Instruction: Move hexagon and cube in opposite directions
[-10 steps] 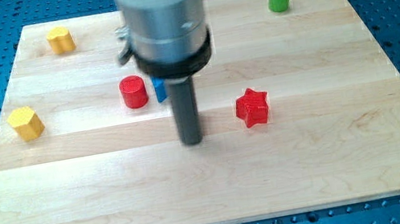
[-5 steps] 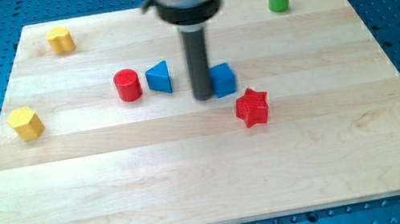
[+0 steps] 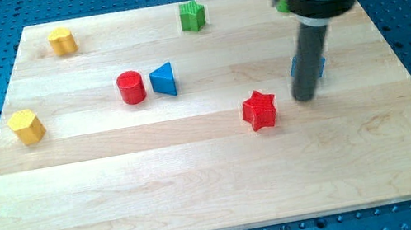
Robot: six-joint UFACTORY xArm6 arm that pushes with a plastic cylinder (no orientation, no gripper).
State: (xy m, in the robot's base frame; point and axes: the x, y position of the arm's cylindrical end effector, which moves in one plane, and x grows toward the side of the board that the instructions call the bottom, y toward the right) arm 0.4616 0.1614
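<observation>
- Camera view: my tip (image 3: 305, 99) rests on the wooden worktop (image 3: 201, 191) toward the view's right, touching or just beside the blue cube (image 3: 320, 68), which is mostly hidden behind the rod; only blue slivers show at the rod's left and right edges.
- There is no gripper on this arm, so nothing is held or clamped; the rod can only push.
- The yellow hexagon (image 3: 26, 126) sits near the view's left edge, well apart from the cube and my tip.
- Other blocks: a second yellow block (image 3: 63, 41) at the top left, a red cylinder (image 3: 131, 87) just beside a blue triangle (image 3: 164, 79), a red star (image 3: 259, 110) near my tip on its left, a green block (image 3: 191, 16) at the top, and a green sliver (image 3: 281, 4) behind the arm housing.
- Handling, as a judgement: cube and hexagon look small, light and rigid, likely sliding easily; a push through the middle of a flat face should keep them from spinning off.
- No brands, labels or writing can be read.
</observation>
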